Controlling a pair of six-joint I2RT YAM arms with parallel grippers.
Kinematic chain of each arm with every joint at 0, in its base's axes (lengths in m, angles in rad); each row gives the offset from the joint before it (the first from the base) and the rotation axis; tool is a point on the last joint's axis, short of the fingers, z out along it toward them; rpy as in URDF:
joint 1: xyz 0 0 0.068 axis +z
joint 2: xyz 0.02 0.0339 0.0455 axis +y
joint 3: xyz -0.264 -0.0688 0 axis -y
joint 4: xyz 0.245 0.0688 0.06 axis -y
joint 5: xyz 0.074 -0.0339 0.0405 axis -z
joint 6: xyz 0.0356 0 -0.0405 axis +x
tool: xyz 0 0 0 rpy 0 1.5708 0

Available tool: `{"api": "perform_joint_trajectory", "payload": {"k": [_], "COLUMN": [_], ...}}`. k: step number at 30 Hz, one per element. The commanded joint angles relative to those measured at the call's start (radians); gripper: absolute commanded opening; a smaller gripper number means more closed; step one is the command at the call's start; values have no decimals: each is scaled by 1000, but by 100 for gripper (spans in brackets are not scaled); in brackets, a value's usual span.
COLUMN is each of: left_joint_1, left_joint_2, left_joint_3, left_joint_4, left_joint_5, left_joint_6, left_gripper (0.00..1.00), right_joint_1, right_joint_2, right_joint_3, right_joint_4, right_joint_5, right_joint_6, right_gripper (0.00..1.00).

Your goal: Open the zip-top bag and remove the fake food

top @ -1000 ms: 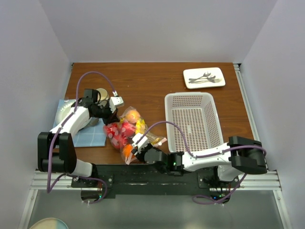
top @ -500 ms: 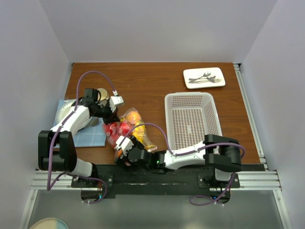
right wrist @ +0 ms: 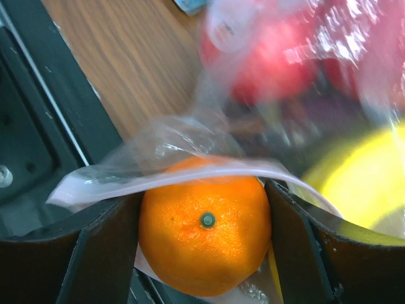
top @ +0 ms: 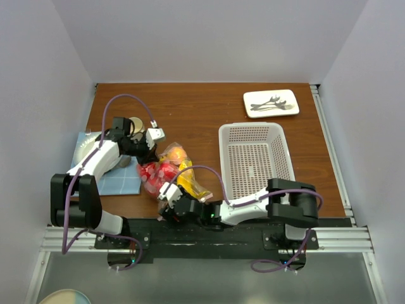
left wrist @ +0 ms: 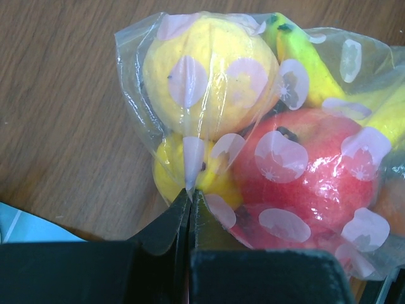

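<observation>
The zip-top bag (top: 166,166) lies on the near left part of the wooden table (top: 202,114), just right of a blue cloth (top: 123,180) and left of the white perforated basket (top: 253,134). It is packed with the fake food (left wrist: 304,164): a yellow lemon (left wrist: 209,69), a banana (left wrist: 310,63), a red apple and, at the near end, an orange (right wrist: 204,234). The clear plastic carries white fruit-shaped printed marks, and no lettering can be read on it. The left gripper (left wrist: 190,201) has its fingers pressed together on a fold of the bag's far-left corner. The right gripper (right wrist: 204,209) clasps the orange between its fingers (right wrist: 107,253), with the bag's pale zip strip (right wrist: 190,174) draped across the top of that fruit. Compared with a second ago, the right arm is folded in towards its base and its gripper sits further left along the near table edge; the bag's near end, then splayed towards the basket, is now drawn in narrower. The left arm is unchanged.
</observation>
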Motion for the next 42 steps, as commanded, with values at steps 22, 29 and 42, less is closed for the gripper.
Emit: {"api": "perform_joint_trajectory", "payload": {"k": [22, 29, 42], "left_joint_1": [-8, -14, -17], "left_joint_2": [137, 129, -29], "left_joint_3": [25, 53, 390], "left_joint_4": [-15, -32, -215], "left_joint_5": [-204, -188, -121], "left_joint_6": [-13, -36, -105], "left_gripper": [0, 6, 100], "right_joint_1": [18, -148, -162], "right_joint_2": [-1001, -1027, -728], "right_joint_3": [-139, -215, 24], "right_joint_4": [-666, -919, -1053], "right_joint_5": [502, 753, 688], "right_joint_6": [49, 263, 382], "right_gripper": [0, 0, 99]}}
